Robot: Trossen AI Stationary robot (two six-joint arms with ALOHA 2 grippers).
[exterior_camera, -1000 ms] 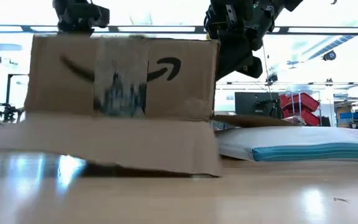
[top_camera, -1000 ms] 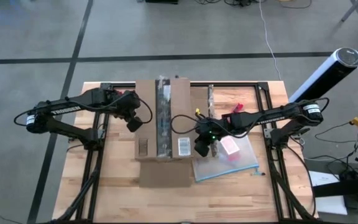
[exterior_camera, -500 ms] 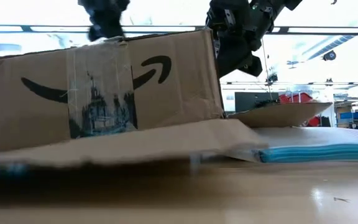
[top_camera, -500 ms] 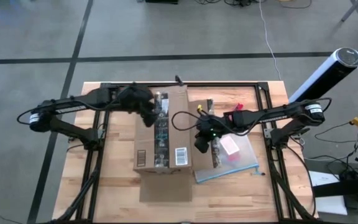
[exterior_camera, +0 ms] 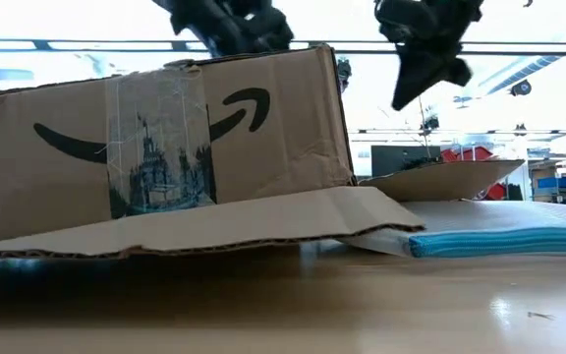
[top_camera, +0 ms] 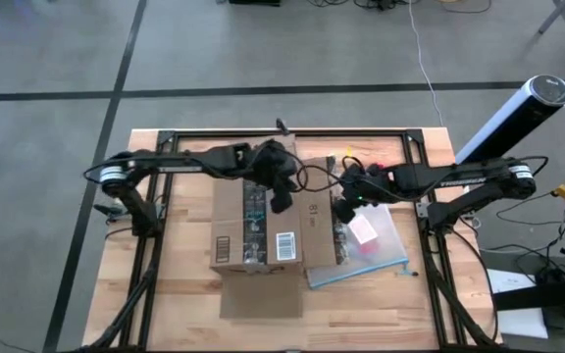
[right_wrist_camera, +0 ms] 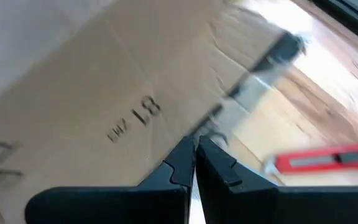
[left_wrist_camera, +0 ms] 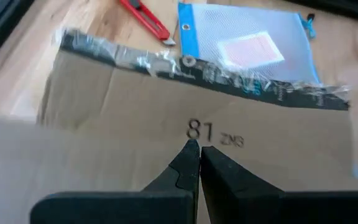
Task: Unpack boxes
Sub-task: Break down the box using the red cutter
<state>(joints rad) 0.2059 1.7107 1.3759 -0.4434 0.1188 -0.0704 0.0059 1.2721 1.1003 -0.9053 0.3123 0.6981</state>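
- Cardboard box [top_camera: 263, 227] sits mid-worktop [top_camera: 165, 294], unmoved since half a second ago, side flap [top_camera: 319, 230] lying over the blue-edged pouch [top_camera: 376, 245].
- Left end effector [top_camera: 281, 199], fingers pressed together, has swung across onto the box top.
- Right end effector [top_camera: 342, 209], likewise pinched empty, has shifted away rightward.

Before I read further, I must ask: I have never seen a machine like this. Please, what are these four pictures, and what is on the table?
It is a robot with two dark arms at a wooden table. One picture looks down from above, one looks level across the table top, and two come from small cameras on the arms' wrists. In the middle lies a brown cardboard box with a taped seam and a barcode label. Beside it lie a clear pouch with a blue edge and a small red tool. The left gripper hangs over the box top; the right gripper is at the box's side flap. Both have their fingers shut and hold nothing.
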